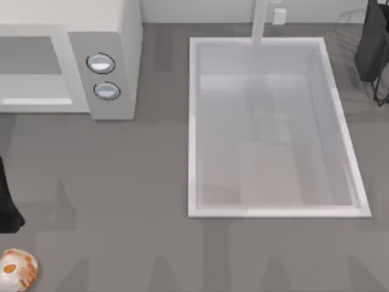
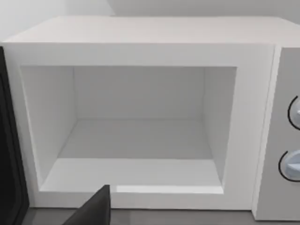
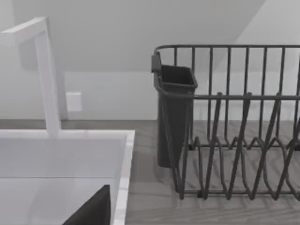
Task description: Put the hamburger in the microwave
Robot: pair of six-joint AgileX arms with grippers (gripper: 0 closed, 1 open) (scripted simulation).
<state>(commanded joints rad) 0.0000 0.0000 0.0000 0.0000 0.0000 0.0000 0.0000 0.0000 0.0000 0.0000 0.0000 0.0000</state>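
My grippers are hard to read: in the left wrist view a single dark finger (image 2: 96, 208) pokes up in front of the microwave (image 2: 140, 117), and in the right wrist view a like dark finger (image 3: 96, 208) sits over the sink (image 3: 61, 159), so I cannot tell whether either pair is open or closed. In the top view a dark piece of my left arm (image 1: 7, 204) is cut off by the table's left edge, just above the hamburger (image 1: 17, 268), which lies on the grey table (image 1: 121, 201) at the near left corner, partly cropped and apart from that dark piece. The microwave (image 1: 91, 61) stands at the far left, its cavity open and bare, its left part out of frame; the two dials (image 1: 103, 76) are on its right panel, and in the left wrist view they are clipped at the edge. A dark strip that may be the door (image 2: 9, 154) is at the cavity's side. The sink (image 1: 273, 128) takes the middle right, with a white faucet (image 1: 261, 21) behind it. A dark wire dish rack (image 3: 234, 126) with a cutlery cup (image 3: 173, 112) stands beside the sink at the far right
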